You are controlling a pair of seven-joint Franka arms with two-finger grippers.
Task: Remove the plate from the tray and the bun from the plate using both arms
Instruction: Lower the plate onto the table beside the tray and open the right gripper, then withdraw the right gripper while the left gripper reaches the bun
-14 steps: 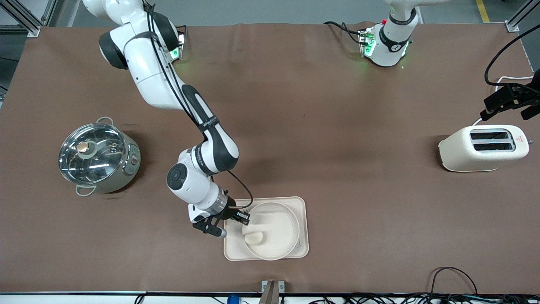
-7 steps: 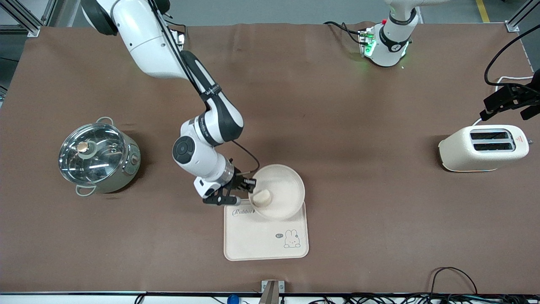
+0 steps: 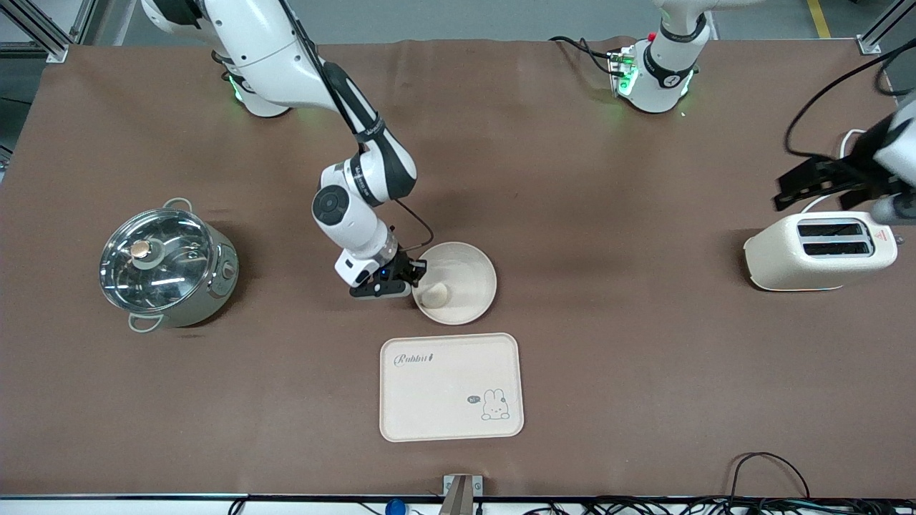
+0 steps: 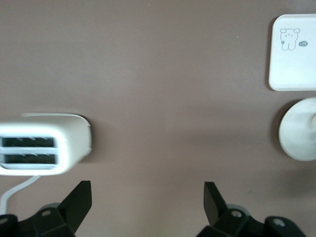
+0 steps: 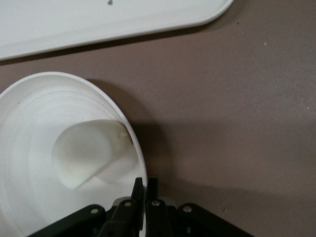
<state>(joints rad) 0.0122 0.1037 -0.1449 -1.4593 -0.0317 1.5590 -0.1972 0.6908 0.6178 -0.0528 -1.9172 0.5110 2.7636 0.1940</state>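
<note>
The round cream plate [image 3: 465,275] is over the brown table, farther from the front camera than the rabbit tray [image 3: 451,386]. The pale bun [image 3: 434,293] lies in it by the rim. My right gripper [image 3: 413,275] is shut on the plate's rim. In the right wrist view my right gripper [image 5: 145,187] pinches the rim of the plate [image 5: 29,148], with the bun [image 5: 86,153] just inside. I cannot tell whether the plate touches the table. My left gripper [image 3: 823,186] hangs open and empty over the table by the toaster; the left wrist view shows my left gripper [image 4: 147,197] spread wide.
A cream toaster [image 3: 819,250] stands at the left arm's end of the table. A steel pot with a glass lid [image 3: 168,266] stands at the right arm's end. The left wrist view shows the toaster [image 4: 44,150], the tray [image 4: 294,54] and the plate [image 4: 298,131].
My right gripper has carried the plate with the bun off the tray and away from the front camera. The tray now lies bare. My left gripper has shifted a little above the toaster.
</note>
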